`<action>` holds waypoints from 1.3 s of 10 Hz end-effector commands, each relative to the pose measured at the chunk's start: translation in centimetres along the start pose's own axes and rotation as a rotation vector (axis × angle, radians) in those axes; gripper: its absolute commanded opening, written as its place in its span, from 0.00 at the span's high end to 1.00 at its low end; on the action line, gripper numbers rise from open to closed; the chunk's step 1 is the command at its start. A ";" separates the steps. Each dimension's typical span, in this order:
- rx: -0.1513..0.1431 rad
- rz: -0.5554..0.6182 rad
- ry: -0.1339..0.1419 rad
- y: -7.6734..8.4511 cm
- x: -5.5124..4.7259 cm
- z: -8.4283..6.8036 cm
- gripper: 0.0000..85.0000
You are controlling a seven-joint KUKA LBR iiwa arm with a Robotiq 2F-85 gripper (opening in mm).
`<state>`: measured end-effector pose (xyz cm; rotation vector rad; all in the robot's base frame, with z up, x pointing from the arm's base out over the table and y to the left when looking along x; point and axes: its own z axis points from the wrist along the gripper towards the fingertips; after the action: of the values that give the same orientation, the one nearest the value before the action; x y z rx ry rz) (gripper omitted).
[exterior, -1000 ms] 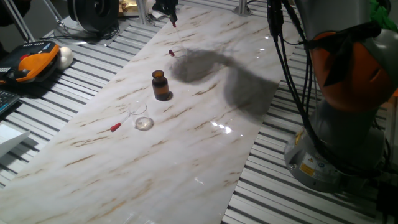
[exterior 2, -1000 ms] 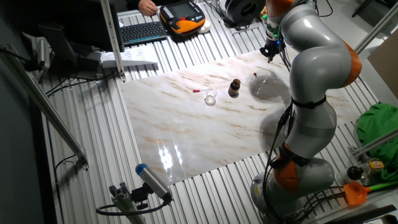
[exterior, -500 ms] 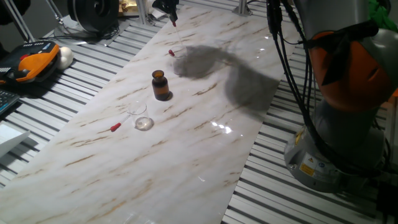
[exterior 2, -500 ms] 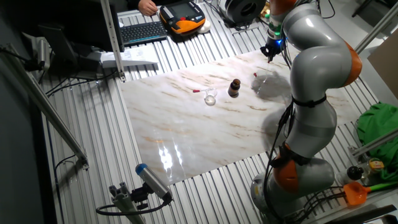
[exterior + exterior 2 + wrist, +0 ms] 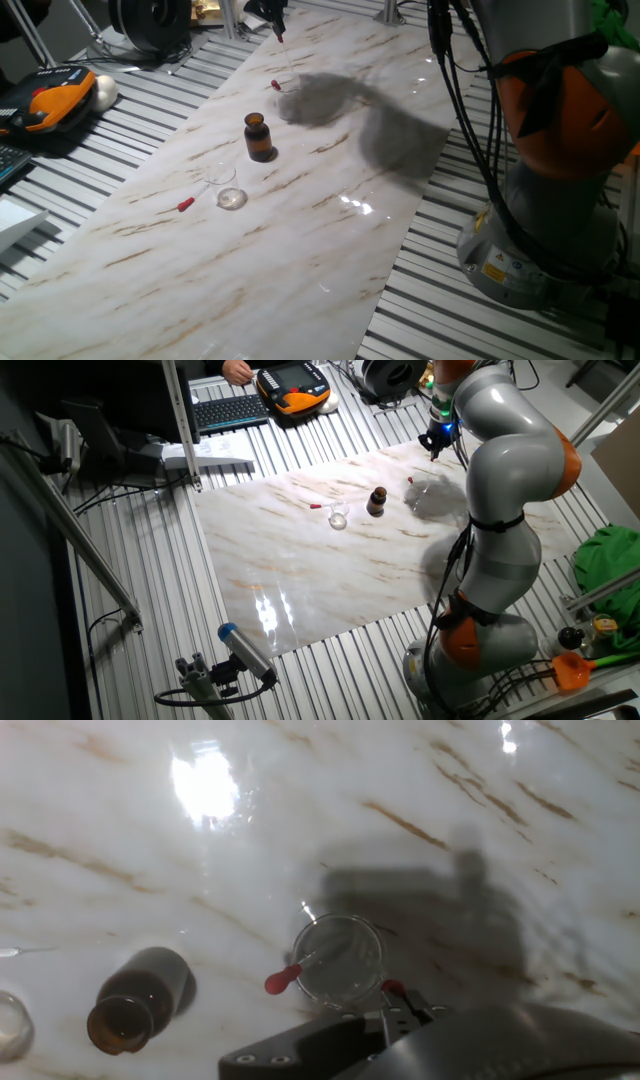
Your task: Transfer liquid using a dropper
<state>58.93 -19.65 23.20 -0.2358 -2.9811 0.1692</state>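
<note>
- Brown glass bottle (image 5: 259,137), upright and uncapped, stands mid-way along the marble-patterned tabletop (image 5: 300,250).
- Small clear glass dish (image 5: 231,197) sits near the bottle, towards the camera in one fixed view.
- Red-bulbed dropper (image 5: 186,204) lies flat just beside that dish, on its left.
- Second red-bulbed dropper (image 5: 283,980) rests across a clear round glass dish (image 5: 340,960), beyond the bottle.
- Black two-finger gripper (image 5: 278,30) hangs above that far dish.

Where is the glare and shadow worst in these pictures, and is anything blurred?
Hand view: a bright glare patch washes out the marble top left, the arm's shadow falls over the clear dish, and the tool at the bottom edge is out of focus. One fixed view: a broad shadow darkens the marble beyond the brown bottle. The other fixed view: glare near the front edge.
</note>
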 end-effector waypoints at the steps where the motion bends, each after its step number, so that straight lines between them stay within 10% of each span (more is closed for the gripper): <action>1: -0.001 -0.001 -0.016 0.0 0.0 0.0 1.00; 8: -0.025 0.000 -0.082 0.0 0.0 0.0 1.00; 13: -0.026 0.012 -0.068 0.0 0.0 0.0 1.00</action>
<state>58.80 -19.59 23.53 -0.2675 -3.0397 0.1521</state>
